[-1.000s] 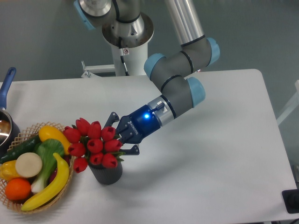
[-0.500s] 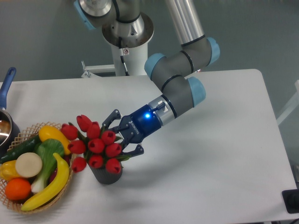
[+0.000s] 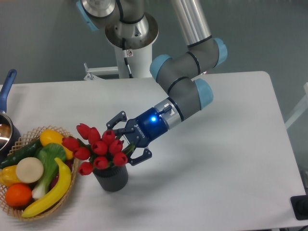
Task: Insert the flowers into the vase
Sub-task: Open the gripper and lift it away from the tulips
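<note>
Camera view from the near side of a white table [image 3: 216, 159]: the arm reaches down from the far side toward the left, and its gripper [image 3: 126, 139] has its two dark fingers spread apart, one [image 3: 115, 119] on the far side and one [image 3: 139, 156] on the near side, with nothing clamped between them. The blue wrist light glows just behind the fingers. The flowers [image 3: 98, 147] sit in the vase [image 3: 111, 177], their red buds leaning out to the left over the rim, with green leaves showing at the mouth. The gripper is just to the right of the bunch; whether a fingertip touches the buds cannot be told. The vase stands upright on the table, near the front edge and left of centre. Just left of it is a wicker basket [image 3: 21, 142] of plastic fruit and vegetables, among them a banana [image 3: 53, 190], an orange [image 3: 18, 195] and a cucumber [image 3: 19, 154]. The leftmost buds hang close above the basket's right rim. At the far left edge a pot [image 3: 6, 132] with a blue handle [image 3: 6, 89] is partly cut off by the frame
</note>
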You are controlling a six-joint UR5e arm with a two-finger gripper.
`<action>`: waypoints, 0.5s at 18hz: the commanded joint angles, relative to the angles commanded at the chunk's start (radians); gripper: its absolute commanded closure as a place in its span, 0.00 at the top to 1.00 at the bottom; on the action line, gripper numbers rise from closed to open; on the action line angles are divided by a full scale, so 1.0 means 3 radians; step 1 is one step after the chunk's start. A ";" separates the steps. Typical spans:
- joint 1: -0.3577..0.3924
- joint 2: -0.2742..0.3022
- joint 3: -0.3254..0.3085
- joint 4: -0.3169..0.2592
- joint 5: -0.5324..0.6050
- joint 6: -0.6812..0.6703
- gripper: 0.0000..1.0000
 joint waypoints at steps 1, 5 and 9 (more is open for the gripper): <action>0.0015 0.0005 0.0000 0.0000 0.0000 0.0000 0.99; 0.0072 0.0148 -0.0020 0.0020 0.0183 0.0000 1.00; 0.0118 0.0312 -0.0077 0.0020 0.0629 0.0000 1.00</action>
